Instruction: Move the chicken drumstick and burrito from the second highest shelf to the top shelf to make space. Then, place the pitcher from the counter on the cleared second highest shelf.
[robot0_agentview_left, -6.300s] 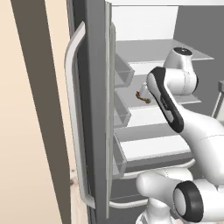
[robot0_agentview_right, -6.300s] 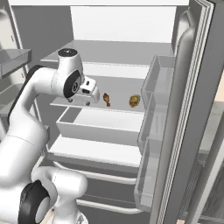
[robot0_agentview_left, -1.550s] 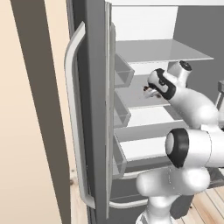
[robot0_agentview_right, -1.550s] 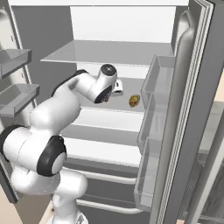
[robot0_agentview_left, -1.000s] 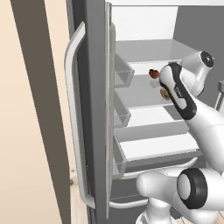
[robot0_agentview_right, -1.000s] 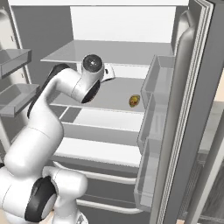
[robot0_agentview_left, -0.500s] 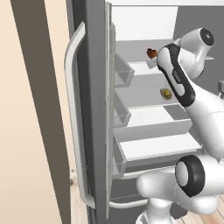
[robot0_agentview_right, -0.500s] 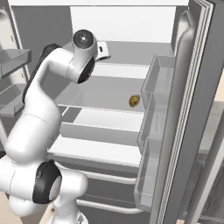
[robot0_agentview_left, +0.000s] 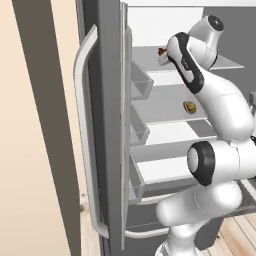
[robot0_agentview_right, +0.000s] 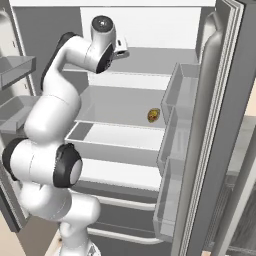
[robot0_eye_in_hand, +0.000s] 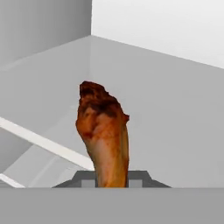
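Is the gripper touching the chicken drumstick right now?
Touching. In the hand view the chicken drumstick rises straight from between the fingertips of the gripper, clamped at its thin end above the shelf.

Chicken drumstick (robot0_eye_in_hand: 103, 135): you see a reddish-brown meat piece standing upright, thick ragged end up, narrow end clamped low between the finger tips, raised over the grey top shelf (robot0_eye_in_hand: 175, 113).
Burrito (robot0_agentview_right: 153, 115): a small tan oval roll lying on the second highest shelf (robot0_agentview_right: 120, 107), toward its right side.
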